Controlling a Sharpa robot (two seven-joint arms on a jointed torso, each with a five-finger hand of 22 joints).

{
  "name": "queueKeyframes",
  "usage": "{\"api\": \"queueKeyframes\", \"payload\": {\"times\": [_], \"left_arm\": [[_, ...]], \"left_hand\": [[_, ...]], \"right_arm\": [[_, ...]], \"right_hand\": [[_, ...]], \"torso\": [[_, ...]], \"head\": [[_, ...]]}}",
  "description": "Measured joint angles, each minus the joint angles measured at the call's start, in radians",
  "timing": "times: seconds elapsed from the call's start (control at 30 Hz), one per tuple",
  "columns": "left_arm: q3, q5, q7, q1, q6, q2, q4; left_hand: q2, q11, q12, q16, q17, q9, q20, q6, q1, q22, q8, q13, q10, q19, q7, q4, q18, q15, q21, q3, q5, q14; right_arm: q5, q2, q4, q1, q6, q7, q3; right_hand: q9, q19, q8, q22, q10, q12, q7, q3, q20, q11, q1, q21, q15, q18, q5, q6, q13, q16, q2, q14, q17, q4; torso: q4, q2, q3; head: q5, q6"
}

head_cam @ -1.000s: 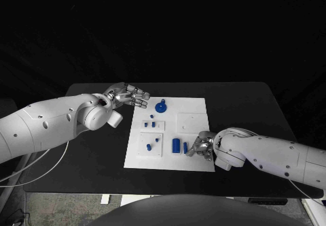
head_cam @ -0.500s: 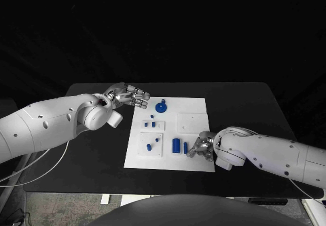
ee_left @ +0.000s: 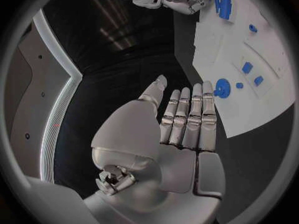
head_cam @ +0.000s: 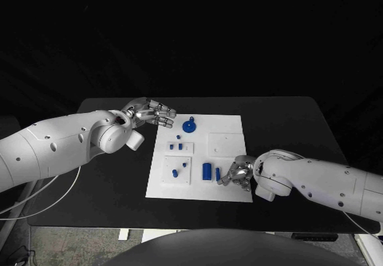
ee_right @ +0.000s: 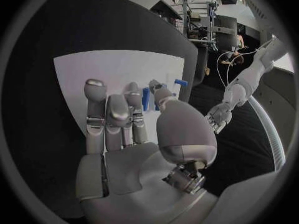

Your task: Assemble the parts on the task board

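- the blue cylinder [head_cam: 207,169] lies flat on the white task board [head_cam: 231,191], near its near edge, with a thinner blue pin [head_cam: 217,174] just beside it on the right-arm side; both have their long axes running from the near edge of the board toward the far edge.
- the right hand [head_cam: 237,173] sits just beside the pin, over the board's near right part, its fingertips [head_cam: 226,178] pointing at the two pieces; from the hand, the pieces lie straight toward the board's middle.
- in the right wrist view the right hand's fingers are curled and a little apart over the white plate, with the blue pieces past the thumb; it seems to hold nothing, though whether a fingertip touches the pin cannot be told.
- other small blue parts lie farther in: a peg [head_cam: 175,173] and a small stud [head_cam: 184,164] on the left square inset, two short blocks [head_cam: 176,147] above it, and a round blue knob [head_cam: 189,126] near the far edge.
- the left hand [head_cam: 150,113] hovers above the black bench [head_cam: 287,119] off the board's far left corner, fingers loosely curled and empty, near the knob but well apart from the cylinder.
- judgement: the right hand is far nearer the cylinder and pin, so a pinch across their short width falls to it.
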Motion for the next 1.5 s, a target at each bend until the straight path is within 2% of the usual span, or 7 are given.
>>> {"api": "queueKeyframes", "payload": {"times": [0.27,0.37,0.6,0.77,1.27,1.37,1.5], "left_arm": [[0.000,0.000,0.000,0.000,0.001,0.000,0.000],[0.000,0.000,-0.001,0.000,0.001,0.000,0.000],[0.000,-0.001,-0.001,0.000,0.002,0.000,0.000],[0.000,-0.001,-0.002,0.000,0.003,0.001,0.000],[0.000,-0.001,-0.003,0.000,0.004,0.001,0.000],[0.000,-0.001,-0.003,0.000,0.004,0.000,0.000],[0.000,-0.001,-0.003,0.000,0.004,0.000,0.000]], "left_hand": [[0.000,0.000,0.000,0.000,0.000,0.000,0.000,0.000,0.000,0.000,0.000,0.000,0.000,0.000,0.000,0.000,0.000,0.000,0.000,0.000,0.000,0.000],[0.000,0.000,0.000,0.000,0.000,0.000,0.000,0.000,0.000,0.000,0.000,0.000,0.000,0.000,0.000,0.000,0.000,0.000,0.000,0.000,0.000,0.000],[0.000,0.000,0.000,0.000,0.000,0.000,0.000,0.000,0.000,0.000,0.000,0.000,0.000,0.000,0.000,0.000,0.000,0.000,0.000,0.000,0.000,0.000],[0.000,0.000,0.000,0.000,0.000,0.000,0.000,0.000,0.000,0.000,0.000,0.000,0.000,0.000,0.000,0.000,0.000,0.000,0.000,0.000,0.000,0.000],[0.000,0.000,0.000,0.000,0.000,0.000,0.000,0.000,0.000,0.000,0.000,0.000,0.000,0.000,0.000,0.000,0.000,0.000,0.000,0.000,0.000,0.000],[0.000,0.000,0.000,0.000,0.000,0.000,0.000,0.000,0.000,0.000,0.000,0.000,0.000,0.000,0.000,0.000,0.000,0.000,0.000,0.000,0.000,0.000],[0.000,0.000,0.000,0.000,0.000,0.000,0.000,0.000,0.000,0.000,0.000,0.000,0.000,0.000,0.000,0.000,0.000,0.000,0.000,0.000,0.000,0.000]], "right_arm": [[0.012,-0.008,0.004,-0.002,-0.012,0.021,-0.001],[0.012,-0.008,0.001,-0.002,-0.022,0.022,-0.001],[-0.002,0.005,-0.009,-0.002,-0.047,0.015,0.000],[-0.014,0.017,-0.016,-0.001,-0.058,0.005,0.000],[-0.032,0.038,-0.027,0.000,-0.063,-0.015,0.001],[-0.032,0.038,-0.027,0.000,-0.064,-0.014,0.001],[-0.027,0.031,-0.028,-0.001,-0.067,-0.004,0.001]], "right_hand": [[0.003,0.000,-0.005,0.000,-0.004,0.000,0.000,-0.018,0.000,0.004,0.008,-0.004,0.000,0.000,-0.023,0.000,-0.001,0.000,0.017,0.000,0.003,0.018],[0.005,0.000,-0.001,0.000,-0.001,0.000,-0.010,0.005,0.000,0.001,0.006,0.004,0.000,0.000,-0.124,0.010,-0.001,0.000,0.060,0.000,0.005,0.016],[0.007,0.000,-0.001,0.000,0.006,0.005,-0.013,0.125,0.000,-0.006,-0.021,0.015,0.000,0.000,-0.261,0.018,0.002,0.000,0.090,0.000,0.006,-0.016],[0.013,0.000,0.002,0.000,0.006,0.009,-0.017,0.162,0.000,-0.006,-0.045,0.015,0.000,0.000,-0.261,0.022,0.006,0.004,0.092,0.000,0.006,-0.030],[0.017,0.000,0.008,0.000,0.009,0.009,-0.018,0.157,0.000,-0.009,-0.062,0.019,0.000,0.000,-0.245,0.026,0.008,0.004,0.082,0.000,0.006,-0.036],[0.017,0.000,0.008,0.000,0.009,0.009,-0.019,0.147,0.000,-0.009,-0.074,0.019,0.000,0.000,-0.222,0.027,0.008,0.004,0.064,0.000,0.003,-0.024],[0.018,0.000,0.008,0.000,0.006,0.008,-0.014,0.119,0.000,-0.006,-0.084,0.005,0.000,0.000,-0.205,0.021,0.004,0.004,-0.004,0.000,-0.001,0.040]], "torso": [[-0.0002,0.000,-0.0001],[0.0001,0.000,-0.0003],[0.0002,0.000,-0.0007],[0.0008,0.000,-0.0008],[0.0007,0.000,-0.0008],[0.0002,0.000,-0.0007],[0.0001,0.000,-0.0001]], "head": [[0.000,0.000],[-0.001,0.000],[-0.001,0.000],[-0.001,0.000],[0.001,0.000],[0.001,0.000],[0.001,0.000]]}}
